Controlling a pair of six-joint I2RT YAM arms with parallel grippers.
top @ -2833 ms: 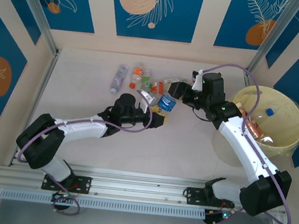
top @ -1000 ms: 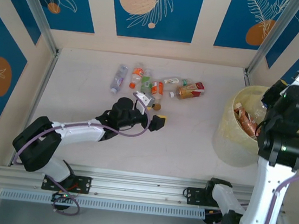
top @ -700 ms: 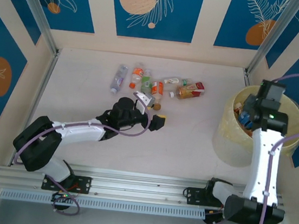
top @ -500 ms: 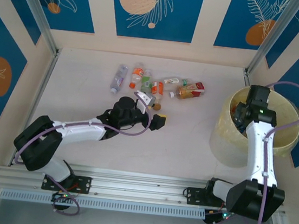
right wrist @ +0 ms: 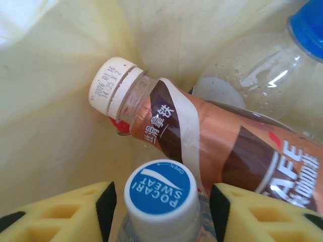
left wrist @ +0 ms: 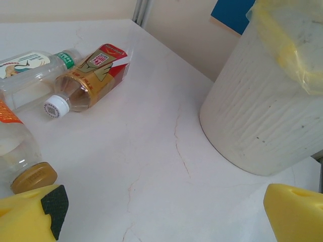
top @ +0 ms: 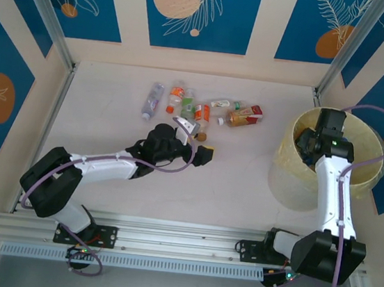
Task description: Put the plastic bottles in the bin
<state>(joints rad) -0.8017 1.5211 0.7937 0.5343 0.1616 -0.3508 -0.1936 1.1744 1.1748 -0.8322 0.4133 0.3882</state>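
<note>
Right gripper (right wrist: 161, 204) stands parted around a blue-capped bottle (right wrist: 160, 191) in the bin (right wrist: 45, 116), its body cut off; left gripper (left wrist: 164, 214) gapes wide.

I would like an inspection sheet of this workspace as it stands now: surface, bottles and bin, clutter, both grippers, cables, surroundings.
Surface: pale table, thin hairline marks, no spills seen.
Job's things: cluster of plastic bottles lying on the table's far side; bin at the right, holding a brown-labelled bottle and a blue-capped clear bottle.
Clutter: nothing seen.
Grippers: left gripper open, empty, near the cluster; right gripper inside the bin, jaws apart either side of a Pocari Sweat bottle, gaps showing at its cap.
Cables: purple cables run along both arms.
Surroundings: blue patterned wall panels; metal rail at the near edge.
</note>
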